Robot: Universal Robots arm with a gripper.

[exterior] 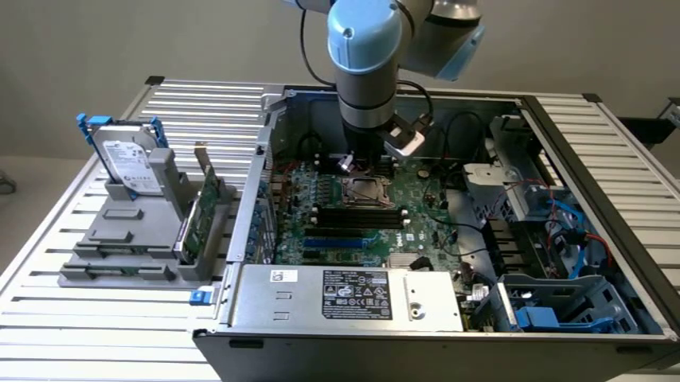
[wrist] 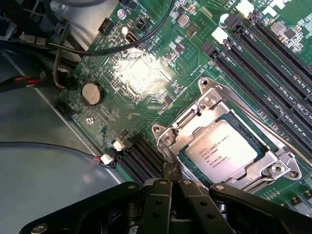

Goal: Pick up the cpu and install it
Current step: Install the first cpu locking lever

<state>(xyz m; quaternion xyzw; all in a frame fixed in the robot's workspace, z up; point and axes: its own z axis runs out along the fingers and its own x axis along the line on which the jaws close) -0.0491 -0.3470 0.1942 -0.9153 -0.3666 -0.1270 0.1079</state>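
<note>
We see the cpu (wrist: 227,152) already lying in its socket (wrist: 234,141) at the lower right of the frame, and our gripper (wrist: 171,176) stands just beside it with fingers together, so we judge it should stay gentle here.

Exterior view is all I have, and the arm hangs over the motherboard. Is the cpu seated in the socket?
Observer: Yes. In the wrist view the cpu lies flat inside the socket frame, silver top up with its printing showing.
Operator: Is the pincer holding anything?
Observer: No. The pincer is shut, with nothing between its fingers.
Operator: Where are its tips relative to the chip?
Observer: They appear next to one edge of the socket frame, not over the cpu's top.
</note>
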